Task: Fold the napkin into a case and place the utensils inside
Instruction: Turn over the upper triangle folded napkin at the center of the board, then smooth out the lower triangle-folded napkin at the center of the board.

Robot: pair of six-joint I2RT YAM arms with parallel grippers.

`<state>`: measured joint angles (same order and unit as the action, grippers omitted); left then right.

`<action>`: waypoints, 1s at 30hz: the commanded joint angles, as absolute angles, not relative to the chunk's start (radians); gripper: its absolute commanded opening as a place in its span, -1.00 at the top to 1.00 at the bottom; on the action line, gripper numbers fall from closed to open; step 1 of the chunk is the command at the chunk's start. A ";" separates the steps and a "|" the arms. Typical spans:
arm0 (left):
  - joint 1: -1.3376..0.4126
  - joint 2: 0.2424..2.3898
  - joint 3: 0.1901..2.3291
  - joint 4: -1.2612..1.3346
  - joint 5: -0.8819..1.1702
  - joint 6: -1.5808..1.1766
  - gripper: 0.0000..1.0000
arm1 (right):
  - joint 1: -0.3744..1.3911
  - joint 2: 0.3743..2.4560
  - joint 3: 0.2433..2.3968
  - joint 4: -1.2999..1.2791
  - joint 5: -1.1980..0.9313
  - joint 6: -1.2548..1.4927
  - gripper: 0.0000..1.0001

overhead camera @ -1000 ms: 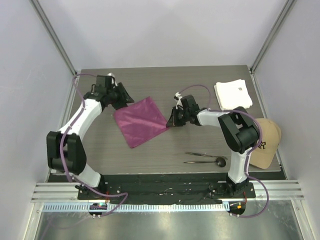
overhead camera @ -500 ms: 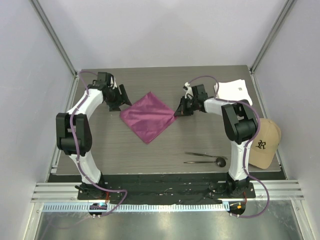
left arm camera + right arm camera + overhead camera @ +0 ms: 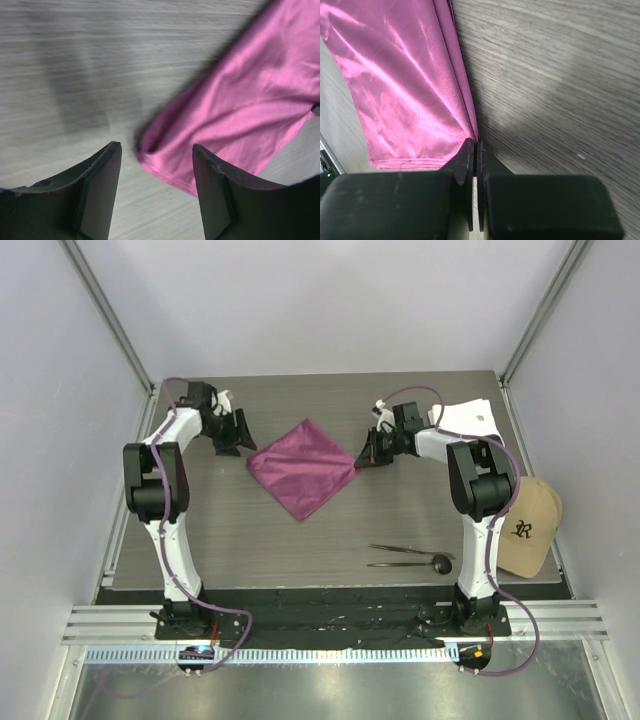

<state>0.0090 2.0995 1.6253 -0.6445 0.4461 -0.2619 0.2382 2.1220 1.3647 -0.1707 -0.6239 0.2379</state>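
napkin [image 3: 302,468] on table [image 3: 330,400], utensils [image 3: 410,558] nearer, rightward

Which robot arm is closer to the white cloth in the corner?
Right. The right arm's fingers pinch the napkin's corner on the side toward the white cloth. The left arm's fingers are open beyond the napkin's opposite corner, much farther away.

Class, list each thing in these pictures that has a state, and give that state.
napkin: flat on table, not yet a case.
left hand: open, at napkin's left corner.
right hand: shut on napkin's right corner.
utensils: side by side on table, outside napkin.
white cloth: folded.
cap: crown up.
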 commanded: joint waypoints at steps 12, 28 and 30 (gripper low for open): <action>0.069 2.244 1.678 -0.627 0.779 -0.167 -0.41 | 0.222 2.138 1.370 -0.230 -0.649 0.199 0.98; 0.069 2.226 1.598 -0.706 0.664 -0.160 0.02 | 0.210 2.118 1.353 -0.221 -0.658 0.206 0.98; 0.075 2.207 1.576 -0.701 0.658 -0.175 0.04 | 0.207 2.117 1.348 -0.213 -0.657 0.212 0.98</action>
<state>0.0704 2.2295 1.6356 -0.6468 0.7521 -0.1787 0.2176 2.1235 1.3628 -0.2035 -0.6678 0.2295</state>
